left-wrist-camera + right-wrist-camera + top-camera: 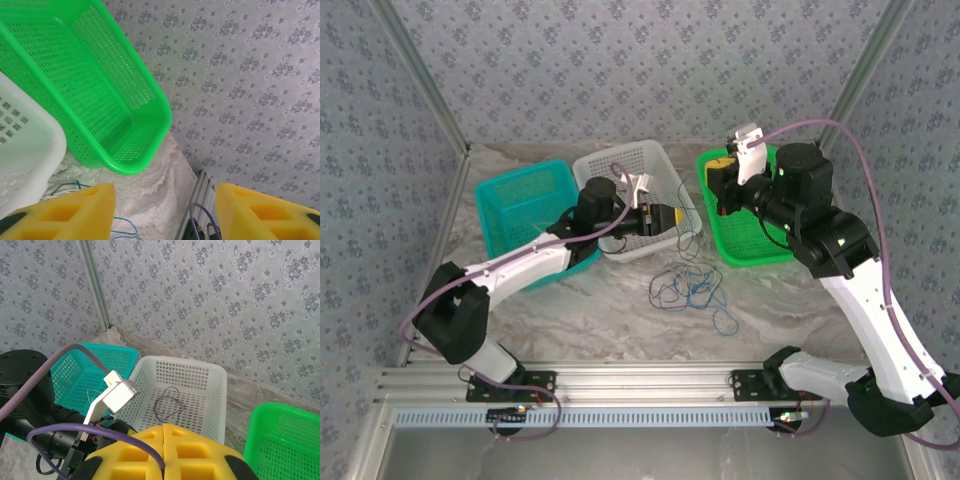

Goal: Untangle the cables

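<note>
left tool — jaws apart | green basket beside white basket | blue cables underneath

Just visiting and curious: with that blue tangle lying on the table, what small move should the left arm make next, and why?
Probably close the left gripper high above the cables tangled on the table beside the white basket. Its fingers stand apart with nothing between them, and blue loops lie below them in the left wrist view.

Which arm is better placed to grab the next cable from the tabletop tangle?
Left. The left gripper, open, is above the cables on the table; the right gripper is shut over the green basket.
</note>
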You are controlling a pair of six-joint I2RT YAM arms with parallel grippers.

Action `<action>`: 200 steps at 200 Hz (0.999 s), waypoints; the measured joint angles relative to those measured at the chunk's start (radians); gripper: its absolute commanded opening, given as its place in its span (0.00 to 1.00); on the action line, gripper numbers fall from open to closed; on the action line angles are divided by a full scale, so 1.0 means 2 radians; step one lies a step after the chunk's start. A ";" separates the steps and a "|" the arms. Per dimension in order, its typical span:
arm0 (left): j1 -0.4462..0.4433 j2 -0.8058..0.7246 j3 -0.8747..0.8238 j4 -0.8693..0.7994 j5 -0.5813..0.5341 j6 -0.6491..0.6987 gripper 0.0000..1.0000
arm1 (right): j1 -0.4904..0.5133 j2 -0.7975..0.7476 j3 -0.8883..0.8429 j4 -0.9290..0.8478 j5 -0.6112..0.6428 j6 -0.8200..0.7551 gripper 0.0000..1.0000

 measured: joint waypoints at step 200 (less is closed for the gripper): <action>-0.009 0.013 0.000 0.050 0.022 -0.014 0.00 | -0.006 -0.006 -0.035 0.015 0.000 0.013 0.00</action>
